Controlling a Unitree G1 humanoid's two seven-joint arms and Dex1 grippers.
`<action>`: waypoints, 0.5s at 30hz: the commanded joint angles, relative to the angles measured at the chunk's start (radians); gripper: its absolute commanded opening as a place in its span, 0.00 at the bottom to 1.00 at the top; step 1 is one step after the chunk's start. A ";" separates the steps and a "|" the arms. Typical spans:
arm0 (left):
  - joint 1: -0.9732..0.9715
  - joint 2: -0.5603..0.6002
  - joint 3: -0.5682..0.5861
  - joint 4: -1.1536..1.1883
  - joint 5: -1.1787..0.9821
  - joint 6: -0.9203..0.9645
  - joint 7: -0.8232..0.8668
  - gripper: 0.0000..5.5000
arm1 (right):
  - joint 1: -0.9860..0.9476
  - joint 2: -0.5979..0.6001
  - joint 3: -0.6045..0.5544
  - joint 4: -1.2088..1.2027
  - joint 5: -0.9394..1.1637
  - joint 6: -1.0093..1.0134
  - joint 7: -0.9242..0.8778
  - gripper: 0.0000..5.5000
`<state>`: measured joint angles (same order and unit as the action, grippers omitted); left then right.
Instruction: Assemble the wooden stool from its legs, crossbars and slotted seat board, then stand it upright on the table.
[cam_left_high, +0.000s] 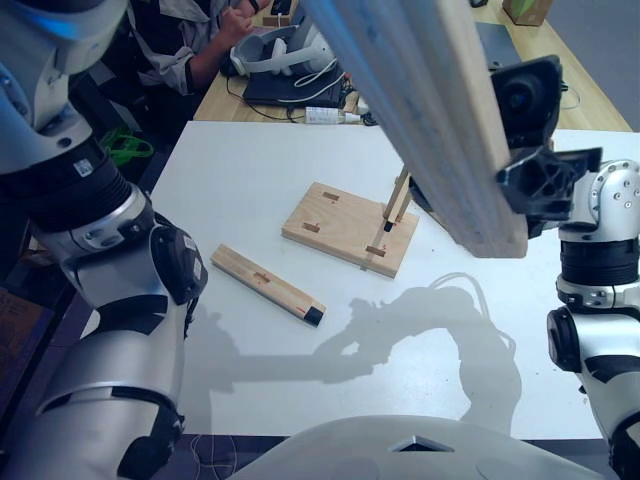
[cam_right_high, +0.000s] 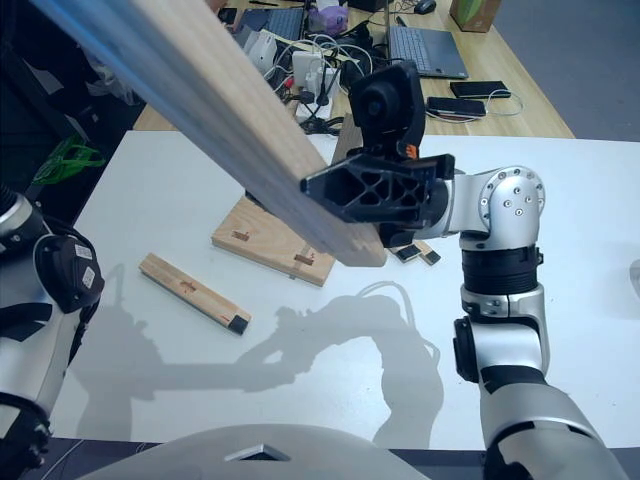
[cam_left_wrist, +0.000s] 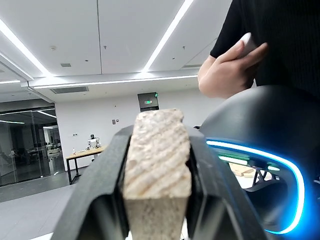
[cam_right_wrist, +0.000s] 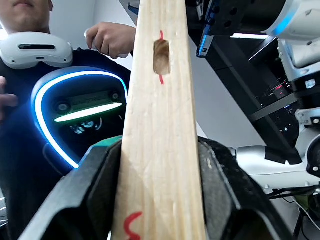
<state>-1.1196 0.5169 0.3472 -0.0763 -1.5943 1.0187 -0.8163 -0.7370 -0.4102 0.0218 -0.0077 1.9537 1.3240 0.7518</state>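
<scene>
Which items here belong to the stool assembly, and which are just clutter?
Job: held leg, slotted seat board, thin upright piece standing on it, loose leg.
Clutter: headset, laptop, phone on the far desk.

table (cam_left_high: 250, 160): white | on it: slotted seat board (cam_left_high: 340, 225), flat | loose leg (cam_left_high: 265, 283) near it

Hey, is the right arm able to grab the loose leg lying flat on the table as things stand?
Probably not yet: the right gripper is shut on a long leg held aloft. The loose leg lies uncovered on the table, left of the seat board, so nothing else blocks it.
</scene>
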 joint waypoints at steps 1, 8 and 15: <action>0.030 0.015 -0.045 0.011 0.050 0.013 0.023 0.19 | 0.017 0.012 -0.021 -0.008 -0.113 -0.095 -0.077 0.51; 0.042 0.025 -0.084 0.038 0.188 -0.023 -0.012 0.19 | 0.088 -0.122 -0.066 -0.077 -0.370 -0.113 0.083 0.71; 0.106 0.112 -0.101 -0.046 0.231 0.025 -0.063 0.19 | 0.150 -0.300 -0.082 -0.027 -0.787 -0.327 0.318 0.78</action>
<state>-1.0238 0.6038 0.2508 -0.0918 -1.3648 1.0296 -0.8729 -0.6097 -0.6875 -0.0610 -0.0548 1.2316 1.0364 1.0444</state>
